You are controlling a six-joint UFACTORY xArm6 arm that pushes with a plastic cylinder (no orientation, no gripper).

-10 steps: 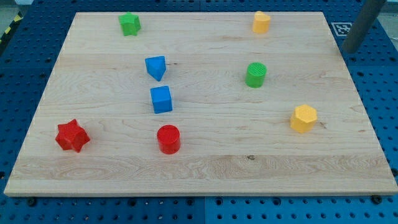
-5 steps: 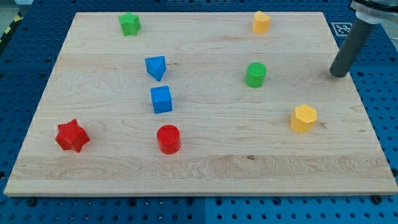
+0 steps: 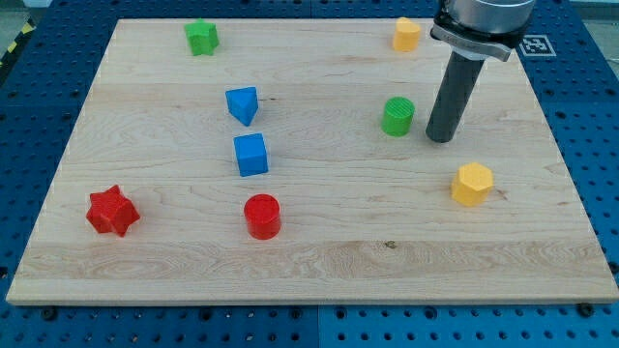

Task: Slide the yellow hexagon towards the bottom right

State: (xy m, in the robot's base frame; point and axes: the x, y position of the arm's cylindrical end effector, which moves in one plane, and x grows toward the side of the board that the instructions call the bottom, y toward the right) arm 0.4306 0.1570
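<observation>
The yellow hexagon (image 3: 473, 184) lies on the wooden board (image 3: 319, 261) at the view's right, below the middle. My tip (image 3: 440, 138) rests on the board up and to the left of the hexagon, a short gap away and not touching it. The tip stands just to the right of the green cylinder (image 3: 397, 116).
A second yellow block (image 3: 407, 34) sits at the top right, a green block (image 3: 202, 38) at the top left. A blue triangular block (image 3: 243, 104) and a blue cube (image 3: 250, 155) stand left of centre. A red star (image 3: 111, 212) and a red cylinder (image 3: 262, 216) lie at the lower left.
The rod has come in from beyond the board's right edge, moving left and down, and now stands beside the green cylinder above the yellow hexagon. No block has moved.
</observation>
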